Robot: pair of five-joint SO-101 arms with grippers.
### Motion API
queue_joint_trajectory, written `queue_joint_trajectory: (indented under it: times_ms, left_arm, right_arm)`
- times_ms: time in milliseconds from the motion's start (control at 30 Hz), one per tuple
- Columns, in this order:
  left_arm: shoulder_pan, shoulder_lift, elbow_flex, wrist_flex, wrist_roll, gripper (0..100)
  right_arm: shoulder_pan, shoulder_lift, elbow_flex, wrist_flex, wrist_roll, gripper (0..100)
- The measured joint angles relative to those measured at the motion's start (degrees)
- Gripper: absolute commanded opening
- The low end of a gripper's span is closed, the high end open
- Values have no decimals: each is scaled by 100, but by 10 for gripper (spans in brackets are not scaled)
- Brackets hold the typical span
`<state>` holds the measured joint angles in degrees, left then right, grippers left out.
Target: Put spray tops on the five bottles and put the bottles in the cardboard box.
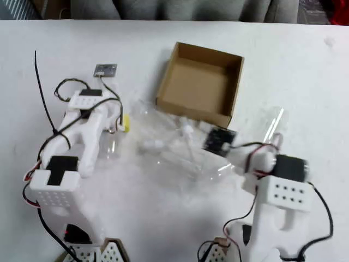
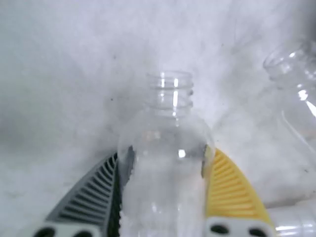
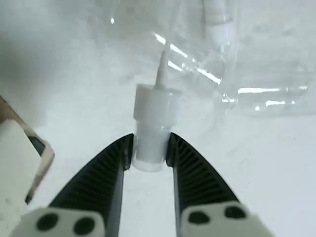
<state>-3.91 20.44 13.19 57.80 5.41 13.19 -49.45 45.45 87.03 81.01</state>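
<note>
1. My left gripper (image 2: 166, 159) is clamped on a clear bottle (image 2: 168, 123), with the grey jaw on one flank and the yellow jaw on the other. Its threaded neck stands out past my fingertips, open and with no top on it.
2. Off the yellow jaw's side and farther out, a second bottle (image 2: 291, 61) shows another bare neck.
3. My right gripper (image 3: 149, 148) is pinched narrow on the collar of a white spray top (image 3: 157, 106). Its thin stem points away from the jaws, and clear plastic lies beyond it.
4. The step in hand is, I judge, capping a bottle. The cardboard box (image 1: 200, 87), beyond both sets of jaws, holds nothing I can see.
5. Next I need to line the top's collar up with the open neck, seat it square, and twist while my left jaws hold firm. The smooth bottle may slip or turn.
6. I count one box, one bottle held, one top held, and one more neck nearby. The heap of clear plastic (image 1: 180, 150) between my jaws is too glassy to count, so I cannot confirm five.
</note>
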Motion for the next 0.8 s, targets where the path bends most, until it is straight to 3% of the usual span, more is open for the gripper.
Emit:
queue_joint_trajectory:
  times_ms: [167, 300, 800]
  left_arm:
    - [0, 0, 0, 0, 0, 20]
    - [0, 0, 0, 0, 0, 20]
    - [0, 0, 0, 0, 0, 20]
  right_arm:
    - [993, 35, 0, 0, 1363, 16]
    - [1415, 607, 0, -360, 1864, 16]
    - [2998, 4545, -1749, -2101, 4738, 28]
